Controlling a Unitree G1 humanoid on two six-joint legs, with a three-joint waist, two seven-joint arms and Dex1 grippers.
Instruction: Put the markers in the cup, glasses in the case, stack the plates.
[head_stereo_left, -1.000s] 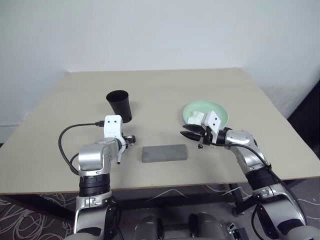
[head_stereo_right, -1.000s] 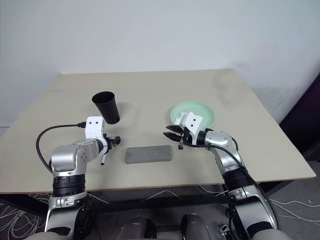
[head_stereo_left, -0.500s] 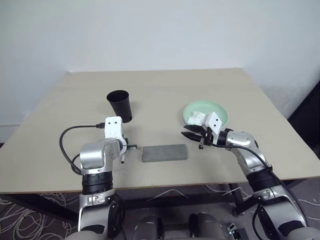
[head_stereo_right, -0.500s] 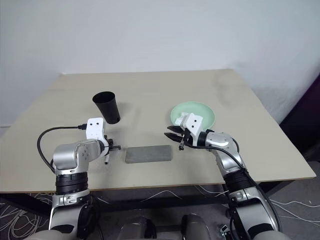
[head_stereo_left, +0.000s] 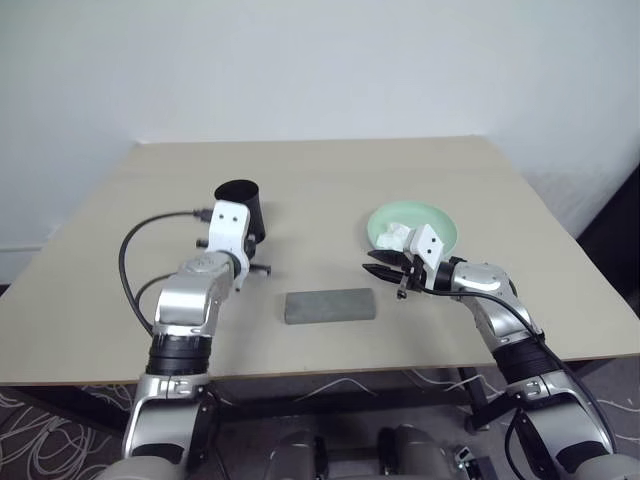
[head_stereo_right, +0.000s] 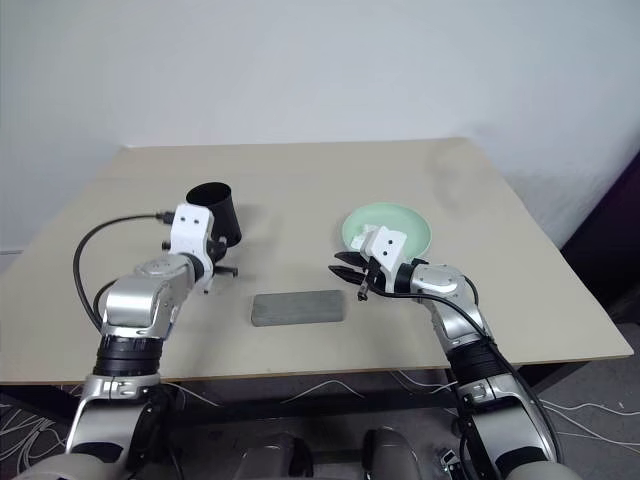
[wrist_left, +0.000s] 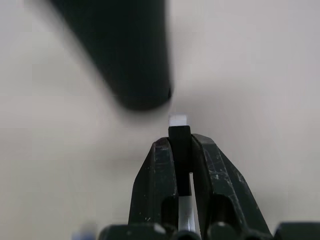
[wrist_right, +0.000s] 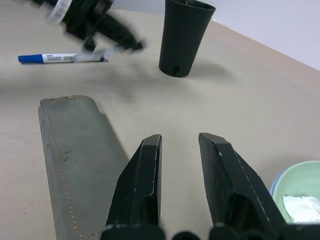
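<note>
Matt black plastic cup (wrist_right: 184, 37); grey fabric-look case (wrist_right: 75, 155) w/ stitching.

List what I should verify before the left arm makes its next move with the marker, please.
1. Grip on the marker: ok. The left end effector is shut on it.
2. Cup upright: ok.
3. Marker above the cup's mouth: not ok. It is beside the cup's wall, lower than the rim.
4. Blue marker out of the way: ok. It lies flat on the table, apart from the cup.
5. Right end effector clear of the cup: ok. It is open and empty, near the case.
6. Cup empty inside: cannot tell.
</note>
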